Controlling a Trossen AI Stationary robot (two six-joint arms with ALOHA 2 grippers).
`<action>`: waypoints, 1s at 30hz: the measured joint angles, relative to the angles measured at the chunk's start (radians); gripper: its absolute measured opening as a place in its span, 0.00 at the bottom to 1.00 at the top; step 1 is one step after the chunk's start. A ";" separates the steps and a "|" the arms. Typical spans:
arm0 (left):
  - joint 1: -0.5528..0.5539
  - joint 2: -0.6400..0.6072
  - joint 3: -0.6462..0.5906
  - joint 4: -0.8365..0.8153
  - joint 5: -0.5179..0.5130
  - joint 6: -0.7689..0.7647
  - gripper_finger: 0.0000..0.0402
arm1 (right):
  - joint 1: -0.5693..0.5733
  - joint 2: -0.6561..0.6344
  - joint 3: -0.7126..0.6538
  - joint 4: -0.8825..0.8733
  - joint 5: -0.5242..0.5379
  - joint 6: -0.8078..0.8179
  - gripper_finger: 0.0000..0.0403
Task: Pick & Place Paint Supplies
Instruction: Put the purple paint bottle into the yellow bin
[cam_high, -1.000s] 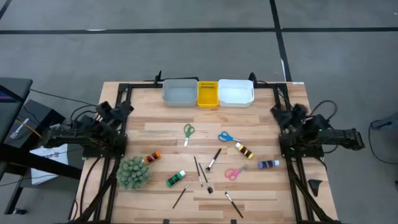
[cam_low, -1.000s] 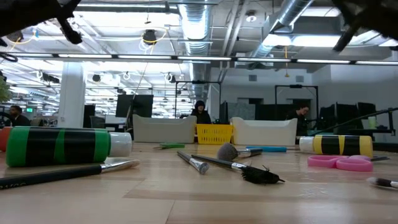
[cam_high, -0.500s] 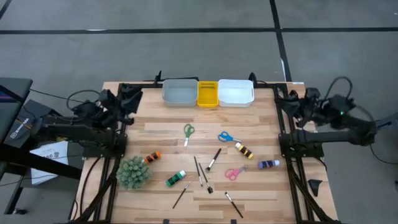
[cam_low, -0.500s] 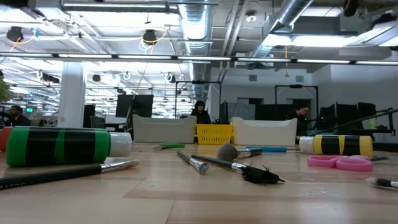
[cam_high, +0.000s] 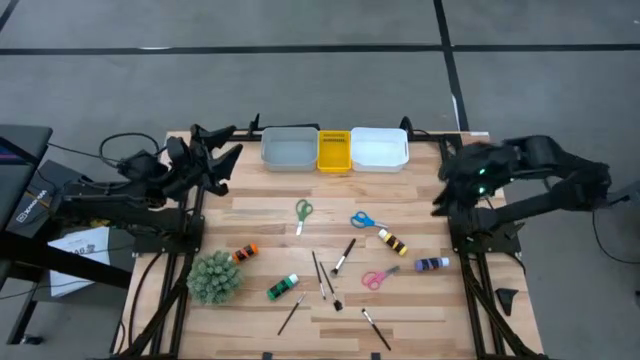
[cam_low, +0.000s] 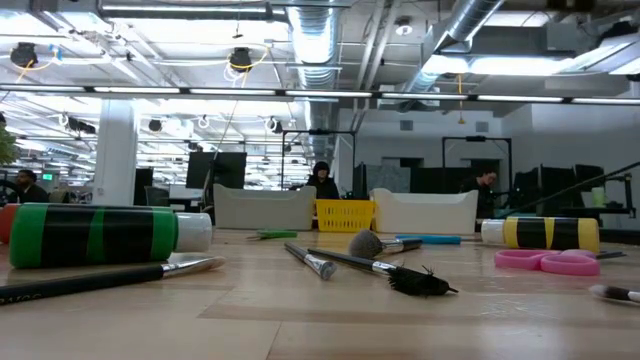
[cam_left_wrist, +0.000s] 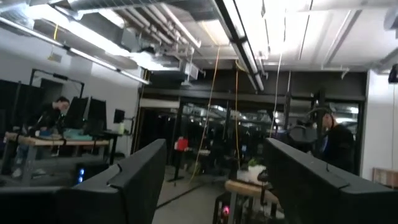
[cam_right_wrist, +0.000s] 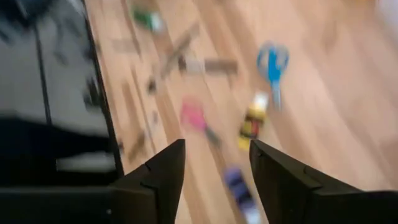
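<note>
parted dark fingers of the right hand over blurred blue scissors; yellow bottle; pink scissors

We are counting four paint bottles: orange, green, yellow, blue. We are seeing three scissors: green, blue, pink. We are making out about five brushes, three trays and one plant ball.

Lettering can be seen on a brush handle on the table and on the black box at the left.
</note>
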 joint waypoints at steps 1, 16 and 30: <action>0.000 0.000 0.000 -0.018 0.001 -0.005 0.64 | 0.021 0.017 -0.013 -0.032 0.000 0.009 0.45; -0.006 0.065 0.000 -0.087 0.016 -0.052 0.61 | 0.474 0.053 -0.295 0.017 -0.073 0.444 0.44; -0.007 0.074 0.000 -0.088 0.015 -0.072 0.61 | 0.902 0.134 -0.322 0.129 0.168 0.716 0.44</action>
